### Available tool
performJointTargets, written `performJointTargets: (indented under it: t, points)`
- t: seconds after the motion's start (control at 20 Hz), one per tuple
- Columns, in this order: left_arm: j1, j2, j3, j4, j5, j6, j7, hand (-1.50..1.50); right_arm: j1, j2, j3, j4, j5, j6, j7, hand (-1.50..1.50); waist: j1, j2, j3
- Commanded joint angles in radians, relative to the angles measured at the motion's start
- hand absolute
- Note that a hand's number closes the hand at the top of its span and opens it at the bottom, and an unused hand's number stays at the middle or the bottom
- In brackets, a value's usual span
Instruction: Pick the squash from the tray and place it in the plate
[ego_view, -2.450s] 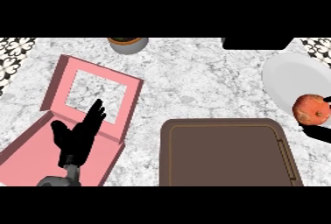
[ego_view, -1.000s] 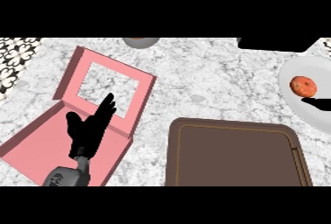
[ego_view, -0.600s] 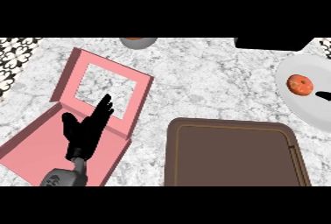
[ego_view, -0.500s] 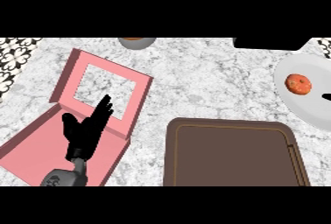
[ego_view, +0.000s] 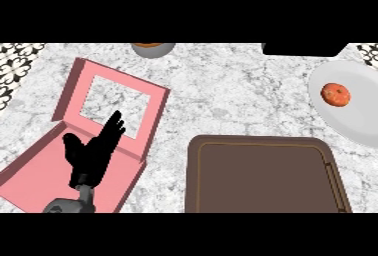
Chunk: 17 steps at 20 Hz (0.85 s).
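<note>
A small round orange-red squash (ego_view: 336, 94) lies on the white plate (ego_view: 353, 120) at the right edge of the head view, with nothing touching it. The brown tray (ego_view: 263, 175) in the lower middle holds nothing. My left hand (ego_view: 92, 152) is at the lower left over the pink box, open, fingers straight and pointing up and away. My right hand does not show in the view.
An open pink box (ego_view: 88, 135) with a cut-out window in its lid lies at the left. A grey bowl (ego_view: 153, 48) sits at the far edge, and a black object (ego_view: 304, 48) at the top right. Patterned tiles border the counter's left side.
The right hand that was by the squash at the plate has drawn out of view, leaving the squash lying on the plate. The left hand has barely moved.
</note>
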Motion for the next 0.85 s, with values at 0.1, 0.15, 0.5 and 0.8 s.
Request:
performJointTargets:
  t: [0.1, 0.15, 0.5, 0.8]
  points:
    - [0.044, 0.003, 0.002, 0.025, 0.012, -0.012, 0.019, 0.00, 0.089, -0.056, 0.017, -0.018, 0.015, 0.176, -0.109, -1.50, -0.014, 0.000, -0.004]
    - [0.028, -0.026, -0.022, 0.051, -0.023, 0.023, 0.016, 0.00, 0.116, -0.048, 0.051, -0.034, 0.048, 0.168, -0.127, -1.50, -0.023, 0.002, -0.004]
    - [0.021, -0.012, 0.007, 0.049, -0.001, 0.006, 0.022, 0.00, 0.213, -0.057, 0.084, -0.061, 0.079, 0.143, -0.210, -1.50, -0.031, -0.004, -0.005]
    - [0.028, -0.010, 0.008, 0.029, -0.001, 0.007, 0.041, 0.00, 0.256, -0.024, 0.080, -0.057, 0.072, 0.097, -0.251, -1.50, -0.028, -0.007, -0.004]
